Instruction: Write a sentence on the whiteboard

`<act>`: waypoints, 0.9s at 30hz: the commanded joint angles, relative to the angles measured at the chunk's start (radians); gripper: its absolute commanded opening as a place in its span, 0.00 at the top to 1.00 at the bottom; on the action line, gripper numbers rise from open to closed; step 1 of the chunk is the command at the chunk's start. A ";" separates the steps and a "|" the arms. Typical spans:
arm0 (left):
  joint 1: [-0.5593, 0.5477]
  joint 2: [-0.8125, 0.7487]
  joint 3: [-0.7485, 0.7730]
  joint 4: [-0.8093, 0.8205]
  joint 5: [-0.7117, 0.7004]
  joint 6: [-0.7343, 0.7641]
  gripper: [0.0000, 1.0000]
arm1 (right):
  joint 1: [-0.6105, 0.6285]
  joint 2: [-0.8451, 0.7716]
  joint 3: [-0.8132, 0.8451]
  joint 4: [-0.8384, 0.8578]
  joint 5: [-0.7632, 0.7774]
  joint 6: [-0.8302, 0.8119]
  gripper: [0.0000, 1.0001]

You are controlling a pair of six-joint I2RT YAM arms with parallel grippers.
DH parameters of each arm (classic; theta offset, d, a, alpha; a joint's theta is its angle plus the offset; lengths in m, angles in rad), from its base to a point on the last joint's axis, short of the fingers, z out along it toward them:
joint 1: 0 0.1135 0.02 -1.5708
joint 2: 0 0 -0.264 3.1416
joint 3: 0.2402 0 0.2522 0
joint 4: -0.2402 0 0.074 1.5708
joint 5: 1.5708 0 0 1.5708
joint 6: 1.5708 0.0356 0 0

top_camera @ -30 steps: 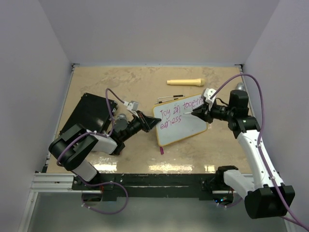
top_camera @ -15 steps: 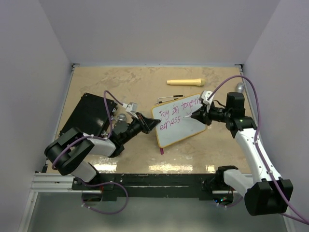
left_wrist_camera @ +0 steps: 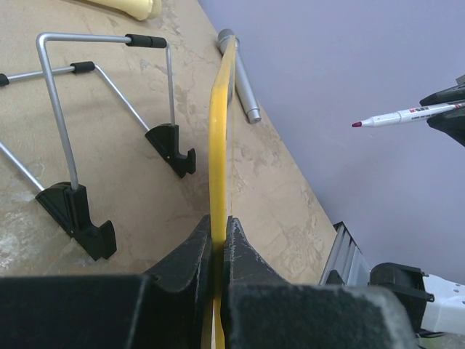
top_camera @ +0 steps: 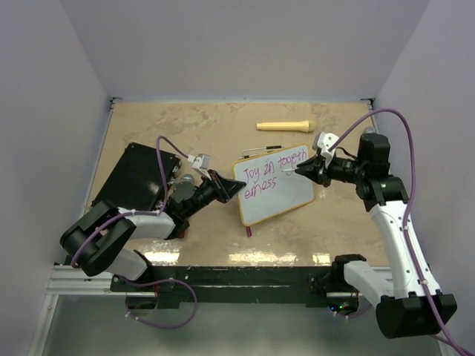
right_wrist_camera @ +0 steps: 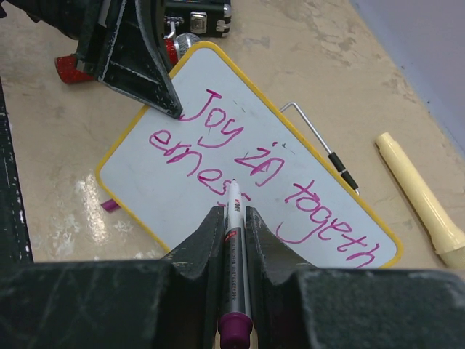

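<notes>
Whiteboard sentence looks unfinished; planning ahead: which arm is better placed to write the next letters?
Right. The right jaws are shut on the marker, tip near the whiteboard; the left jaws clamp the board's yellow edge, steadying it.

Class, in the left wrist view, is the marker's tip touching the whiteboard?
No, the marker tip hangs in open air, well apart from the whiteboard rim.

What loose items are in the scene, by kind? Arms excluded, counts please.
whiteboard: 1
marker: 1
pink cap: 1
cream cylinder: 1
black case: 1
wire stand: 1
silver rod: 1
Total: 7 (unclear red thing left out)
</notes>
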 commanded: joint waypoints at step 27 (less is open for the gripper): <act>0.199 -0.093 0.313 -0.091 0.211 -0.051 1.00 | -0.019 -0.029 0.238 -0.199 -0.215 -0.041 1.00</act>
